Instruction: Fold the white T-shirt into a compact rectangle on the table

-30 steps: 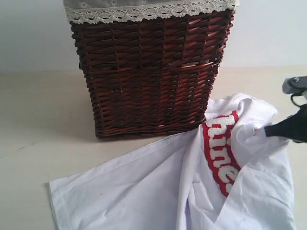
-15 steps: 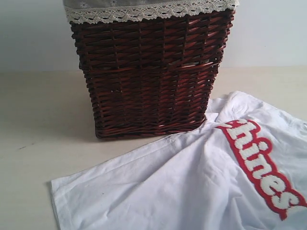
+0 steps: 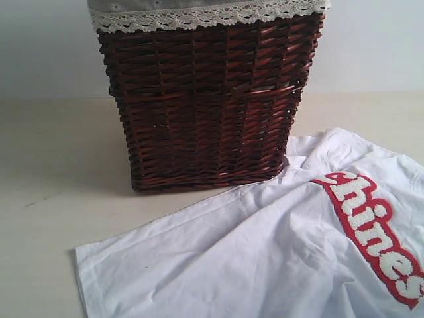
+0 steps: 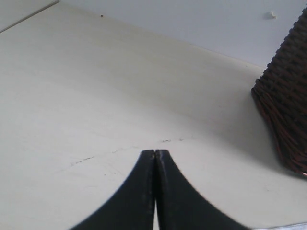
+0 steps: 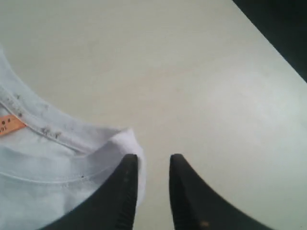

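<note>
The white T-shirt (image 3: 265, 252) lies spread on the table (image 3: 59, 199) in front of and to the right of the basket, its red band with white letters (image 3: 374, 235) running towards the right edge. Neither gripper shows in the exterior view. In the right wrist view my right gripper (image 5: 153, 160) stands open over the table, with a fold of the T-shirt (image 5: 53, 163) beside one finger and nothing between the fingers. The collar and its orange neck tag (image 5: 9, 125) lie close by. My left gripper (image 4: 155, 153) is shut and empty above bare table (image 4: 96, 96).
A tall dark red wicker basket (image 3: 205, 99) with a lace-trimmed grey liner (image 3: 205, 13) stands at the back centre; its corner (image 4: 288, 115) shows in the left wrist view. A dark drop past the table's edge (image 5: 283, 28) shows in the right wrist view.
The right gripper, seen pinching the shirt a second ago, has left the exterior view. The bunched shirt has been pulled out flat to the right, and it has shifted a little more since.
</note>
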`<act>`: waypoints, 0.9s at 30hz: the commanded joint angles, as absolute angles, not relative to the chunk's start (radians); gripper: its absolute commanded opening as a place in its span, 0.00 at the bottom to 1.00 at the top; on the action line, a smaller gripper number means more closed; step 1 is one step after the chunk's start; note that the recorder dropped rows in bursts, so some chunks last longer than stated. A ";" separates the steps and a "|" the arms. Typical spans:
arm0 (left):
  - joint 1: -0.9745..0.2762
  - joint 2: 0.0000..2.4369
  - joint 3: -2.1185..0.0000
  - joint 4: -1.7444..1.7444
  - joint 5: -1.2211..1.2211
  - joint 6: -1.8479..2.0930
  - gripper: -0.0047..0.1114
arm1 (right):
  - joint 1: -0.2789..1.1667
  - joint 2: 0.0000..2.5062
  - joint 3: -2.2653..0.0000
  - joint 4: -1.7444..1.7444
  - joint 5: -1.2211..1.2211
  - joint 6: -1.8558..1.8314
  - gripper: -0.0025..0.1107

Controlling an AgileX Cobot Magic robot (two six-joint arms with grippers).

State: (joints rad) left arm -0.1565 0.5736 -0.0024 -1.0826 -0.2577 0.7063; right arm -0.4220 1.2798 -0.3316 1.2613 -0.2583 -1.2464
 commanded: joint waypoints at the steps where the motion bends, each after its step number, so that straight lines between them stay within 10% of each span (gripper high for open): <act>1: -0.162 0.577 0.000 -1.084 -0.261 0.702 0.04 | -0.427 1.216 -0.341 1.227 -0.281 -1.131 0.38; 12: -0.162 0.577 0.000 -1.084 -0.261 0.702 0.04 | -0.343 1.192 -0.497 0.954 0.567 -1.182 0.12; 27: -0.162 0.577 0.000 -1.084 -0.261 0.702 0.04 | -0.321 1.482 -0.497 0.629 0.119 -1.271 0.02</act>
